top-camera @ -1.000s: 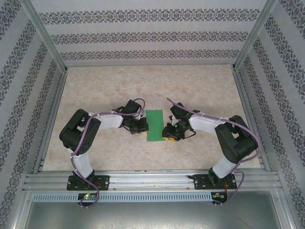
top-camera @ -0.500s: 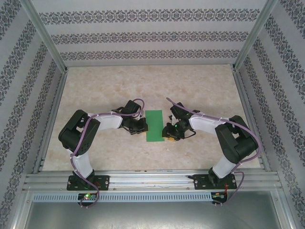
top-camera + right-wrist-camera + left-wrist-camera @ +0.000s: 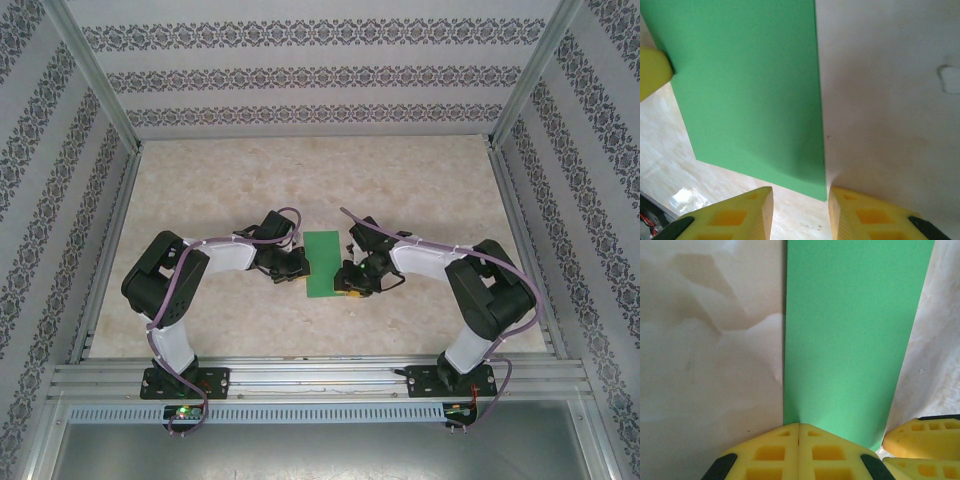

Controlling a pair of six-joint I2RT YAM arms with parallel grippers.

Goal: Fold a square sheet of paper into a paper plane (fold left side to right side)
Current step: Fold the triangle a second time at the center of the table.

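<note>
the paper [image 3: 322,255] lay flat on the table [image 3: 300,180], a narrow green rectangle, longer than wide, with its long sides running away from the arm bases. it sat between the two grippers.

the left gripper [image 3: 300,268] was at the paper's left long edge, toward the near end. in the left wrist view its yellow fingers [image 3: 770,452] were pressed together with no gap, and the closed tips [image 3: 799,432] met the left long edge of the paper [image 3: 850,340]. whether any paper was nipped between them could not be told. the same view showed the paper stretching ahead of the tips, plain and unmarked, with bare table to its left.

the right gripper [image 3: 350,282] was at the paper's right long edge, also near the near end. in the right wrist view its fingers [image 3: 735,215] stood apart with a narrow gap [image 3: 800,190], holding nothing. a corner of the paper [image 3: 755,90] pointed into that gap, just short of the tips. one yellow finger of the left gripper [image 3: 651,70] touched the paper's opposite edge.

the right gripper's fingers [image 3: 925,437] also showed in the left wrist view, just beside the paper's right edge and close to the left gripper's tips.
</note>
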